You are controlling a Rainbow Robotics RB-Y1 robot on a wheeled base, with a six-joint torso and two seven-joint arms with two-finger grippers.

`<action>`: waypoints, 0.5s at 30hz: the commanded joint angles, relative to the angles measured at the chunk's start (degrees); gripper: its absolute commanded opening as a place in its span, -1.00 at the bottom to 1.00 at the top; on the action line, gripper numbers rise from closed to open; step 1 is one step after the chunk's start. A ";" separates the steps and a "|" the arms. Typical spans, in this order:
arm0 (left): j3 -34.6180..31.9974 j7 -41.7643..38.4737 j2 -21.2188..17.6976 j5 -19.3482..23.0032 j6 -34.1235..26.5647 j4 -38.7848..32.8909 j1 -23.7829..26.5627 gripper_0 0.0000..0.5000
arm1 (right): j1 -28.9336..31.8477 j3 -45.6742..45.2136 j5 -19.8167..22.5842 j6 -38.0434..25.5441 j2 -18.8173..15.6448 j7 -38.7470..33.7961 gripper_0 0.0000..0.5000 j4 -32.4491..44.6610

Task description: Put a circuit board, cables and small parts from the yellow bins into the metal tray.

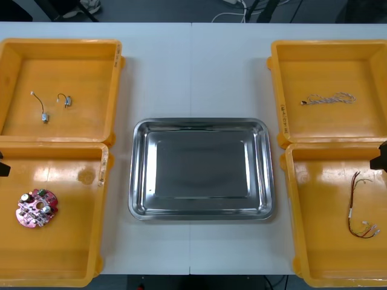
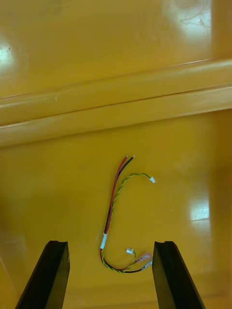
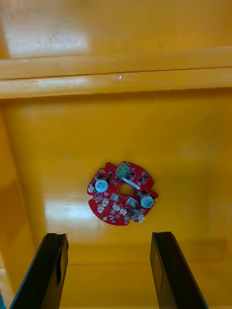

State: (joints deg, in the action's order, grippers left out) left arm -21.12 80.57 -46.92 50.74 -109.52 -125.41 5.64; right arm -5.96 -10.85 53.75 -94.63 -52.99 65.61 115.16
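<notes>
Left wrist view | left pincer (image 3: 108, 236) released, round red circuit board (image 3: 122, 193) just ahead | right pincer (image 2: 110, 244) released, red-yellow cable (image 2: 112, 203) curling ahead

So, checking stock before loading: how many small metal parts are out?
2, both in the far left yellow bin: one small metal part toward its left, the other just right of it, apart.
</notes>
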 commanded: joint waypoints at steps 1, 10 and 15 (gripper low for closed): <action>0.47 12.24 -4.05 0.50 -0.17 0.08 -0.72 1.00 | 3.15 -1.81 -0.75 1.03 0.96 3.12 1.00 2.52; 1.26 19.80 -6.08 1.65 1.59 0.08 -0.80 1.00 | 7.10 -1.81 -2.15 3.84 3.60 3.56 1.00 2.52; 1.26 23.67 -6.87 2.35 2.56 0.34 -1.07 1.00 | 7.98 -1.63 -3.74 3.84 5.80 3.64 1.00 2.52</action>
State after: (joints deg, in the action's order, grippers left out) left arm -20.51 96.30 -50.56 52.33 -108.17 -125.20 5.63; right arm 0.65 -10.85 51.39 -91.37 -48.88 65.61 116.16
